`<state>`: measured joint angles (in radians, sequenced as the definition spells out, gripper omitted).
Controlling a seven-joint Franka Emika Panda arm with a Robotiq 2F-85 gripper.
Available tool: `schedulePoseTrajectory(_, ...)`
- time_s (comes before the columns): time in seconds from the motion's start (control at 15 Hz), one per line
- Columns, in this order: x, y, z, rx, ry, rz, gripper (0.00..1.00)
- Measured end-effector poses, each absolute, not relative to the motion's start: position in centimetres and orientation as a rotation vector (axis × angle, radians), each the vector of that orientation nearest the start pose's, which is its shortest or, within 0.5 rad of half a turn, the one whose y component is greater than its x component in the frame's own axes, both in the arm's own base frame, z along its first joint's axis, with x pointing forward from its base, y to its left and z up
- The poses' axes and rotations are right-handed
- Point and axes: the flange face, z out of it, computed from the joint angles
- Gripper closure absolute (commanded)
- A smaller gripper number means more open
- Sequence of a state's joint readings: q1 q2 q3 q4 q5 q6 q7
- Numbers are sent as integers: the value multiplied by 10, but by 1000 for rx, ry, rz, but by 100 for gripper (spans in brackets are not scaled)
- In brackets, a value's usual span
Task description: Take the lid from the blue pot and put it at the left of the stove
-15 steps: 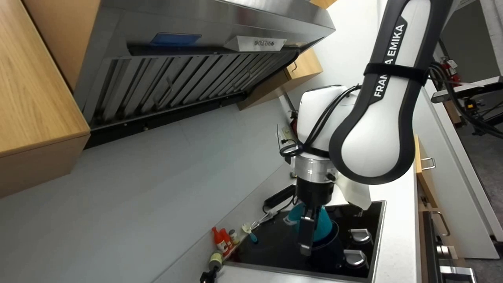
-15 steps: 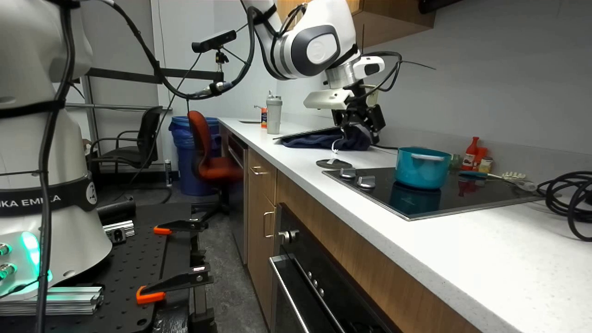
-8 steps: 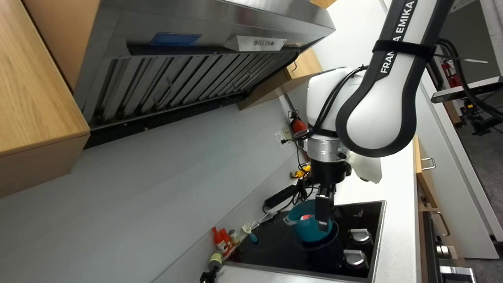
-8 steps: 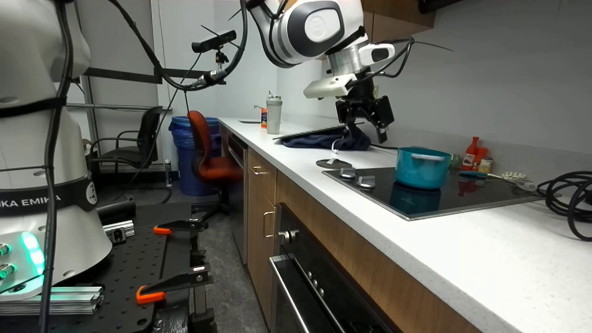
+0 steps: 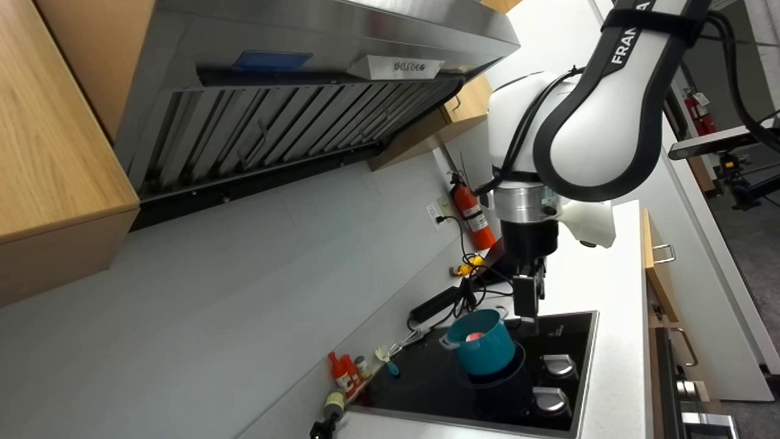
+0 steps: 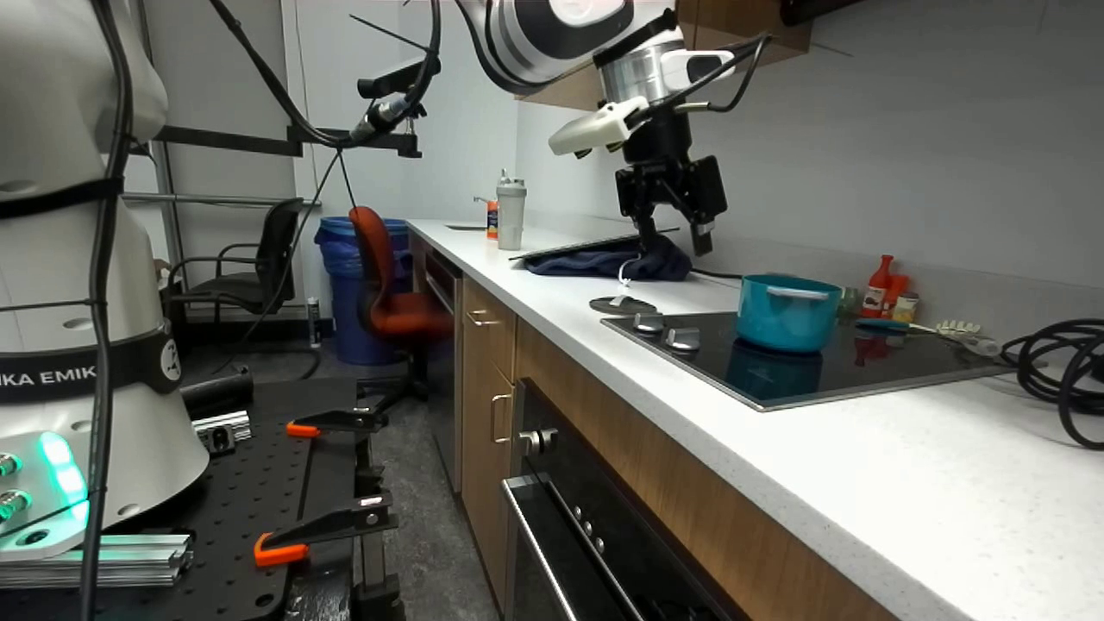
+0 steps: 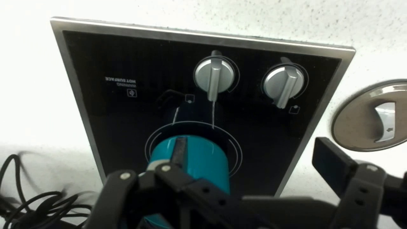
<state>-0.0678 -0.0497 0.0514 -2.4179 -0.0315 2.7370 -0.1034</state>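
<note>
Already I see the lid (image 7: pixel 369 117) just left of the stove (image 7: pixel 127 114); the gripper (image 7: pixel 256 156) is spread wide and empty. A careless low swing over the stove could, I think, knock the blue pot (image 6: pixel 783 323).

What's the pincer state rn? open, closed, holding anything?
Pincer: open, holding nothing.

Moderately lit in both exterior views; darker beneath hood (image 5: pixel 304 91). Washed out across worktop (image 7: pixel 28 95) at left of wrist view. Glinting on lid (image 7: pixel 361 122). Softly shadowed beside cables (image 7: pixel 44 208). Slightly blurred at pincer (image 7: pixel 251 146).
</note>
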Motion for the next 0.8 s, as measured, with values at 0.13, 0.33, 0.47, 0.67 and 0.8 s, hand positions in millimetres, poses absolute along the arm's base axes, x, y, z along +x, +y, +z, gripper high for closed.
schedulePoseTrajectory(0.13, 508, -13, 375, -3133, -154, -558, 0)
schedulePoseTrajectory(0.33, 497, -22, 384, -3143, -115, -514, 0)
schedulePoseTrajectory(0.47, 491, -28, 390, -3148, -89, -487, 0)
schedulePoseTrajectory(0.67, 481, -37, 396, -3152, -53, -454, 0)
schedulePoseTrajectory(0.8, 475, -42, 400, -3153, -31, -435, 0)
